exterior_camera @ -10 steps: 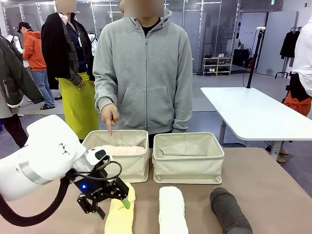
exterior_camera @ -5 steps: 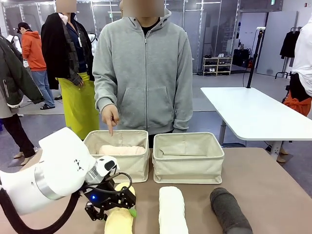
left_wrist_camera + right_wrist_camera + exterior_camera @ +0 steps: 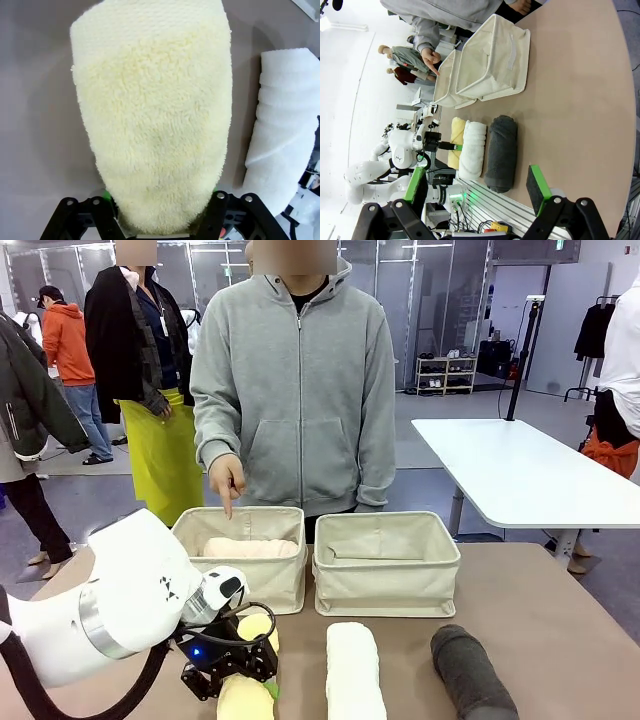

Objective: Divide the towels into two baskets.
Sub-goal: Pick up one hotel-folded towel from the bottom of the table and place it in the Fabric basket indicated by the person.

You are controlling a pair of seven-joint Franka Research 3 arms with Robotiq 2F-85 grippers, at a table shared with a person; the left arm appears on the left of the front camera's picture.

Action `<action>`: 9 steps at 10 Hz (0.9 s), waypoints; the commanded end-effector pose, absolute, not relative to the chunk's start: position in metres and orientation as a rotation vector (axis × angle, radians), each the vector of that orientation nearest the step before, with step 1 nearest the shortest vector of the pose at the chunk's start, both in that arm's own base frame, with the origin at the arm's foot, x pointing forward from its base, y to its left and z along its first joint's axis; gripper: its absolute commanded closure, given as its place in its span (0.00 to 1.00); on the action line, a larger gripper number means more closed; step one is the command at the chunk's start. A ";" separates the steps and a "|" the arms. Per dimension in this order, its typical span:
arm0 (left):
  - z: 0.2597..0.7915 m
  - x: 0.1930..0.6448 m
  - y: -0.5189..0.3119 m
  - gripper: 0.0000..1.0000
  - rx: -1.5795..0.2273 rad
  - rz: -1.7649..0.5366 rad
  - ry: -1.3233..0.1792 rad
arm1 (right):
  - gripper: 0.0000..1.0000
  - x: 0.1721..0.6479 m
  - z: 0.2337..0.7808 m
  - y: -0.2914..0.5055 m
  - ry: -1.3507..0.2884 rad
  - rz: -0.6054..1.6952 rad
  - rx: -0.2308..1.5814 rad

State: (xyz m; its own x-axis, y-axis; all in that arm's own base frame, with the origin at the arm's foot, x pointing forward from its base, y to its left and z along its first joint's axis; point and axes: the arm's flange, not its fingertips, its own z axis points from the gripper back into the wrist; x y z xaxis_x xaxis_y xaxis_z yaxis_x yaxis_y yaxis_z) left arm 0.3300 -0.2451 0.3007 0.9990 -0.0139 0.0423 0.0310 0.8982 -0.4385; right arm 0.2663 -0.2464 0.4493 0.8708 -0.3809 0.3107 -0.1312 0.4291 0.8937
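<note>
Fingers [image 3: 220, 207] of the left gripper [image 3: 162, 200] press in on the middle of the yellow towel [image 3: 155, 115], one green pad on each flank, so I judge it is grasped. The roll runs out on both sides of them along the worktop [image 3: 560, 620]. Those of the right gripper [image 3: 477, 192] stand wide apart and hold nothing.

The grip sits around the middle of a long, soft roll. When it is lifted, it may hang down at the ends, unroll, or slip out from the pads. It could also catch on the rim of the left basket [image 3: 240, 585], just beyond the fingers, where the person's hand [image 3: 226, 480] points and the pink towel [image 3: 250, 548] lies inside. The white towel [image 3: 285, 140] lies just beside the fingers and might be dragged along.

The yellow towel looks like thick, fluffy terry, pale in colour, and squeezed narrower between the pads.
</note>
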 end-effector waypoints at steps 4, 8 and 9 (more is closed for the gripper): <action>0.338 0.306 -0.228 0.65 -0.478 -0.082 -0.105 | 0.00 0.264 0.452 -0.246 -0.531 -0.164 1.138; 0.430 0.295 -0.214 0.65 -0.334 -0.464 -0.166 | 0.00 0.264 0.452 -0.246 -0.531 -0.164 1.138; 0.436 0.298 -0.210 0.65 -0.247 -0.619 -0.133 | 0.00 0.264 0.452 -0.246 -0.531 -0.164 1.138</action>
State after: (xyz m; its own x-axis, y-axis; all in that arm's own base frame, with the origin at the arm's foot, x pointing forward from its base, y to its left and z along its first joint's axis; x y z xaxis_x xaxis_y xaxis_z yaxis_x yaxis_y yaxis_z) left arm 0.3067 -0.2266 0.4278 0.8858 -0.4101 0.2170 0.4569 0.8525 -0.2540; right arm 0.2662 -0.2465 0.4493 0.8707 -0.3812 0.3107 -0.1311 0.4290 0.8937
